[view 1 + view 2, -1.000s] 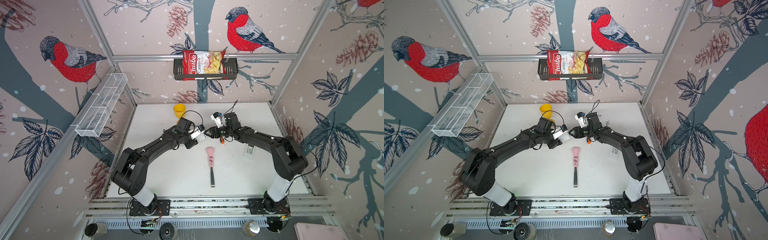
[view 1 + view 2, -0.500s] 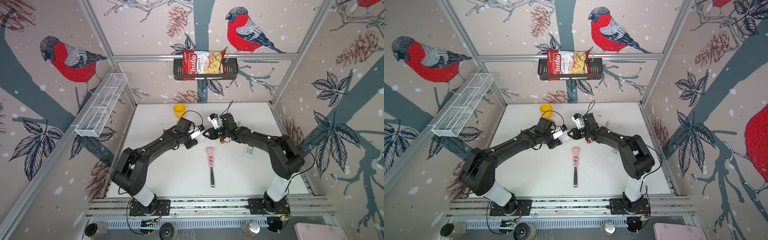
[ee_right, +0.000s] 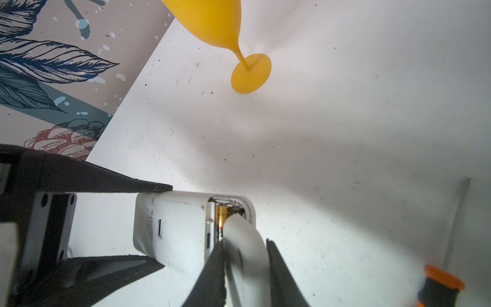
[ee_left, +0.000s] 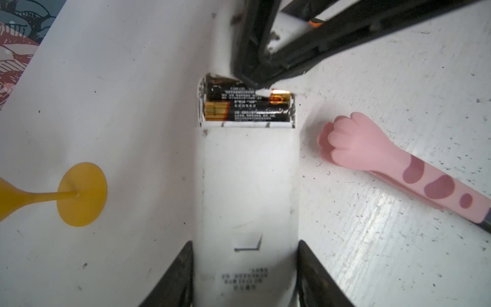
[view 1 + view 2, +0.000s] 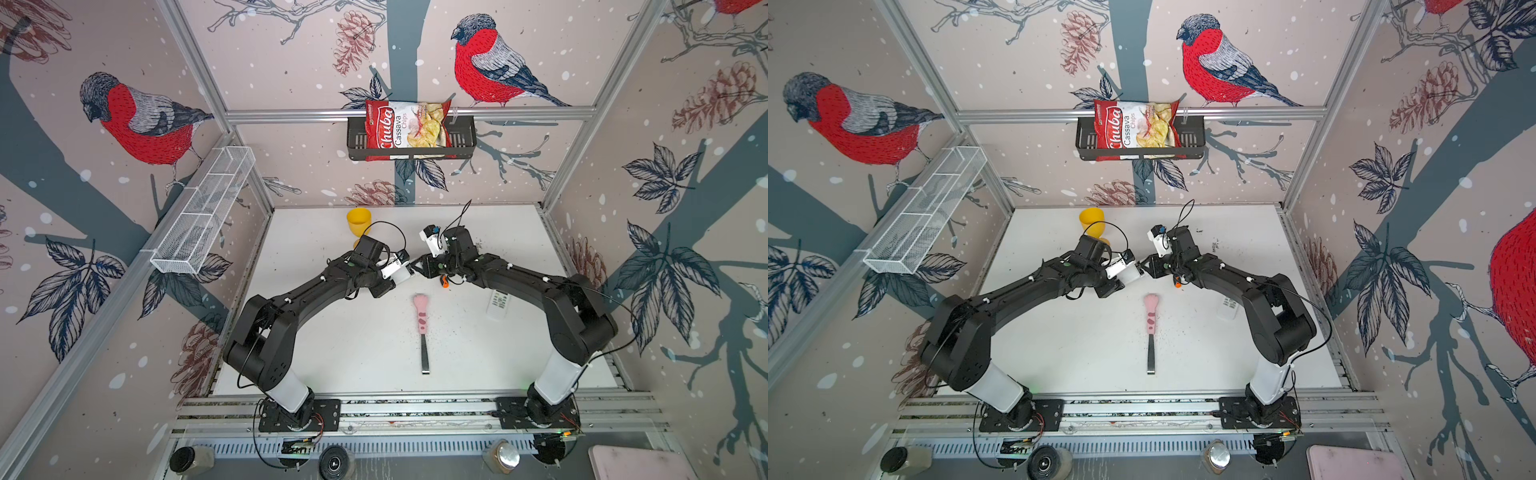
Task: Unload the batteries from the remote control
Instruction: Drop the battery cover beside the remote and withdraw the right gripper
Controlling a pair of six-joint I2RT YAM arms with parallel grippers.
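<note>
- Remote (image 4: pixel 244 186) is clamped across its body by left pincer (image 4: pixel 244 244), jaws half apart.
- Batteries (image 4: pixel 247 106): both are seated in the open bay.
- Right pincer (image 3: pixel 244 242) is nearly closed on white piece (image 3: pixel 247 263) at the bay, likely the cover.
- Remote to be held steady; piece to be drawn clear first.

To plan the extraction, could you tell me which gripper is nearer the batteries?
Right. The right gripper is at the batteries in the remote's open end; the left gripper holds its other end.

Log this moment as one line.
left gripper: holds remote | right gripper: at open battery compartment | batteries: two, inside
</note>
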